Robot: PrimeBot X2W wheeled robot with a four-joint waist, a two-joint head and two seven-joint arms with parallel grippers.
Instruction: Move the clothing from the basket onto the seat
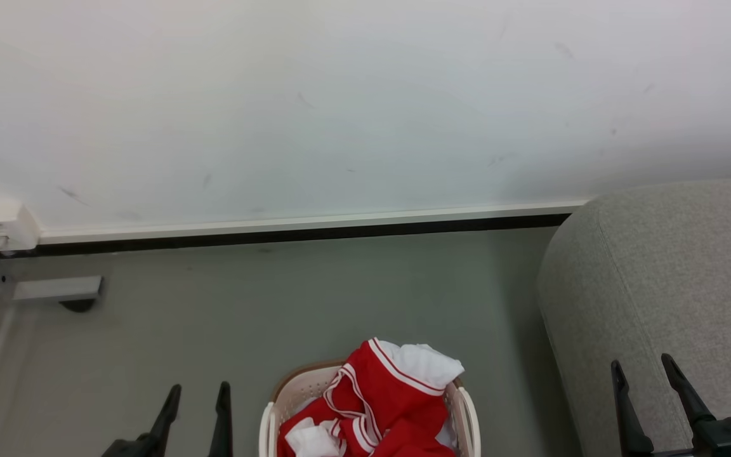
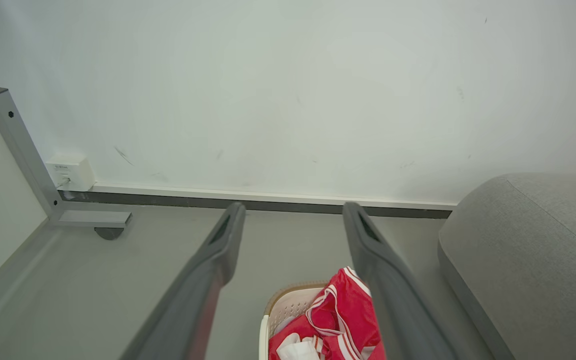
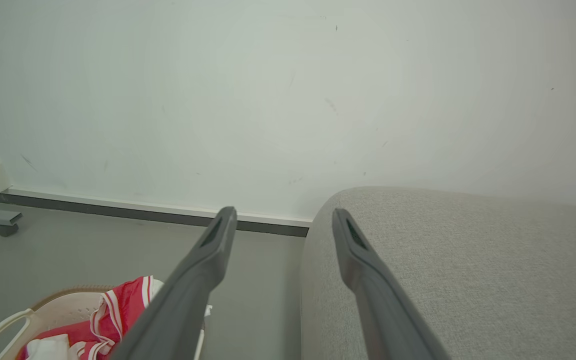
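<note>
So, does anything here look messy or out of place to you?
Only small things. The red clothing sits crumpled in the basket, heaped higher than its far rim rather than folded. The white wall carries a few dark scuff marks. Nothing looks spilled or broken.

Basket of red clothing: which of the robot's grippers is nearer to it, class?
Left. The left gripper hangs open just beside the basket; the right gripper is farther off, open by the seat.
</note>
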